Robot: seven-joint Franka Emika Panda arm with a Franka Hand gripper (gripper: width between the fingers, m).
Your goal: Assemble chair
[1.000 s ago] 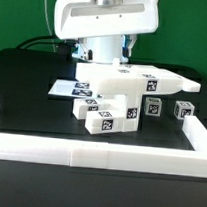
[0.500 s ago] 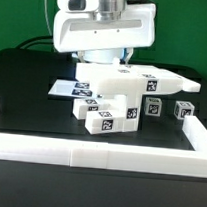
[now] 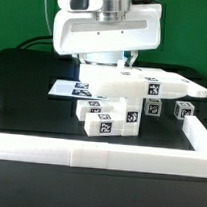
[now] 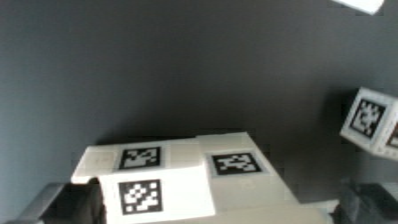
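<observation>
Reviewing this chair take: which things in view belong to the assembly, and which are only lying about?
Belongs to the job:
- white tagged chair pieces, grouped under the arm
- two small tagged blocks, apart on the exterior view's right

Just there:
- marker board, flat on the table
- long white rail along the front
- black table

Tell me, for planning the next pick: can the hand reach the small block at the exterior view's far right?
Probably yes: the small block stands apart, its top uncovered; the hand is open.
</observation>
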